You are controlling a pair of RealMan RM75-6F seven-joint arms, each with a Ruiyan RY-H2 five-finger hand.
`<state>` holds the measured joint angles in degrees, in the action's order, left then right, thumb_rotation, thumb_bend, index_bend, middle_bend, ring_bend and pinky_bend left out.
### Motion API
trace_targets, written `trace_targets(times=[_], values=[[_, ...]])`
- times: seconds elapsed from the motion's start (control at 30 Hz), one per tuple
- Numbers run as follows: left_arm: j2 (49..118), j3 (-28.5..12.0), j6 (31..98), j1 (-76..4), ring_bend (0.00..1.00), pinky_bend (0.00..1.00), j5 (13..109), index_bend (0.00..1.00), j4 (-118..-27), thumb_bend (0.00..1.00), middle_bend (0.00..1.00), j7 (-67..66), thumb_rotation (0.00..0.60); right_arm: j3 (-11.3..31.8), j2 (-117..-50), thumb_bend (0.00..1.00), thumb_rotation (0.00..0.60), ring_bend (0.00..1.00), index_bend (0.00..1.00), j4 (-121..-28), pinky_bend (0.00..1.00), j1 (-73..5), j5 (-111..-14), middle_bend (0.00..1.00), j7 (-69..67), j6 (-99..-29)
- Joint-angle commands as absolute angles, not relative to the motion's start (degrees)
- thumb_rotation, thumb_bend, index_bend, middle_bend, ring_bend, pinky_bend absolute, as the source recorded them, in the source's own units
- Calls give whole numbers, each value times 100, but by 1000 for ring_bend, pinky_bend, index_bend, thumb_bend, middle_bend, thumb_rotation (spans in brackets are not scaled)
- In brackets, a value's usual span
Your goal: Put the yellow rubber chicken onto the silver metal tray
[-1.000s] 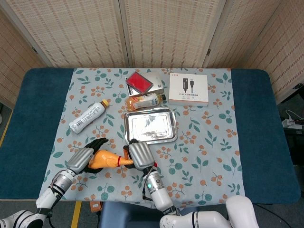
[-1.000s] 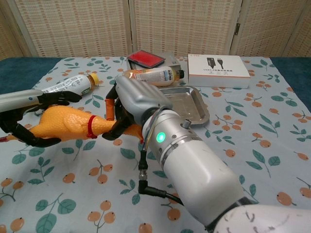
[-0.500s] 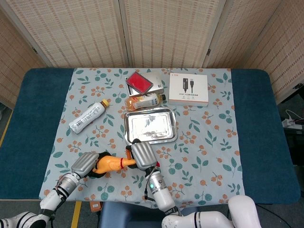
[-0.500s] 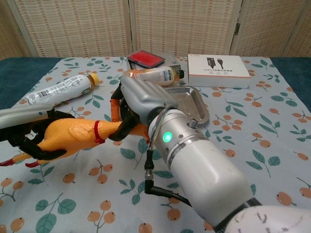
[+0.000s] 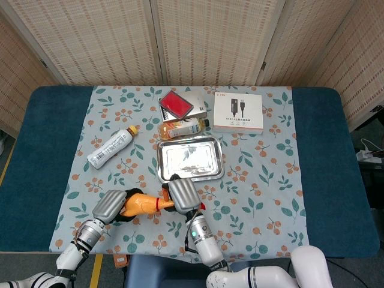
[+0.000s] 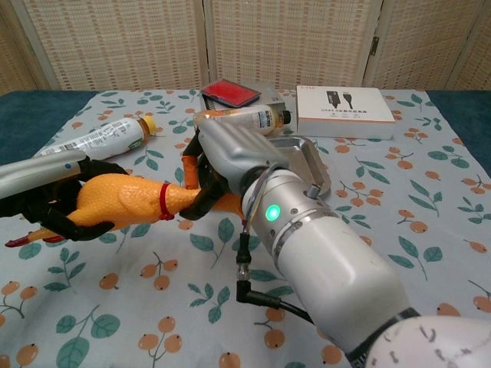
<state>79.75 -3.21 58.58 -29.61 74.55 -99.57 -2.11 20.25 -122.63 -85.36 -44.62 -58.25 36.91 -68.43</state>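
Chicken (image 6: 123, 201) head hidden behind right hand (image 6: 222, 157)

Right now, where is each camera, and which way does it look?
Head view: high above the near edge, looking down on the whole table; both arms show at the bottom.
Chest view: low, looking across the table toward the screens; the right forearm fills the front.
Both show the left hand and right hand gripping the chicken, near the tray.

Woven folding screens (image 5: 198, 39) back a blue table (image 5: 327, 162) spread with a leaf-print cloth (image 5: 264, 174).
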Motion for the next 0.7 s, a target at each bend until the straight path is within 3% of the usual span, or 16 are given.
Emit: trace_targets(times=[0.03,0.07,0.17,0.23,0.3,0.33,0.43,0.7], values=[[7897,-275,5730,-2999,852,998,7475,825,-9996,918,763,-178,600,2023,-12253,167,600,883,959,-8551,1000,-4462,-5826,781,3693,-6854],[7869,-269,5699,-3012,831,986,7501,822,-10013,906,757,-145,600,2022,-12251,167,600,883,959,-8553,1000,-4463,-5832,781,3697,-6864],[7866,-261,5730,-3003,670,825,7653,757,-9979,808,700,46,600,2023,-12248,168,600,883,959,-8558,1000,-4461,-5834,781,3687,-6878],[7843,-229,5706,-3012,453,621,7735,529,-9946,675,498,101,600,2025,-12248,167,600,883,959,-8559,1000,-4460,-5830,781,3685,-6882],[7704,-112,5392,-3115,96,317,7889,100,-9950,495,98,421,600,2019,-12251,167,600,883,959,-8558,1000,-4466,-5836,781,3692,-6891],[7622,-124,5263,-3180,20,223,7931,19,-9970,460,20,633,600,2013,-12253,167,600,883,959,-8558,1000,-4470,-5841,781,3702,-6897],[7522,-147,5180,-3266,0,52,8160,0,-9910,371,0,1090,600,2008,-12264,167,600,883,959,-8553,1000,-4477,-5834,781,3721,-6908],[7385,-117,5060,-3383,0,33,8420,0,-9870,307,0,1874,600,2001,-12274,182,600,883,965,-8547,1000,-4492,-5840,786,3747,-6930]])
